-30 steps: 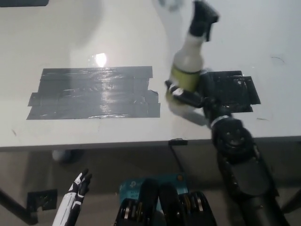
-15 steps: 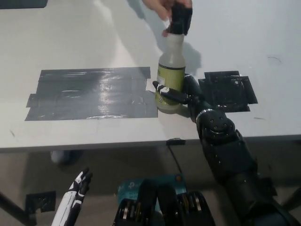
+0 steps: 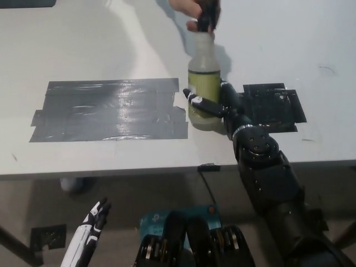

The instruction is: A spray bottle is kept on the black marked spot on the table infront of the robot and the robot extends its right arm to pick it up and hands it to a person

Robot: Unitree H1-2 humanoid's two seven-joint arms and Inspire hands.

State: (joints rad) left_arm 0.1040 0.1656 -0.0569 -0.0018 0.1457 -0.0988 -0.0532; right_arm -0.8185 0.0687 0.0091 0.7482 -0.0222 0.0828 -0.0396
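white table (image 3: 111, 39) with two dark tape patches, floor below
right hand (image 3: 214, 105) clamped on spray bottle (image 3: 204, 83), frame centre; a person's hand (image 3: 189, 11) grips its top; left hand (image 3: 89, 231) lower left, fingers apart.

Bare bench (image 3: 100, 50) left of the bottle (image 3: 204, 83), open for passing. Blocked above the bottle by a person's hand (image 3: 189, 10) on its cap; blocked just right by the right robot hand (image 3: 214, 105).

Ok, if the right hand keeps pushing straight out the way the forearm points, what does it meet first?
Most likely the person's hand, which already grips the spray bottle by its black head. The right hand is shut on the bottle's body, and nothing else shows on the white table along that line. Depth is uncertain.
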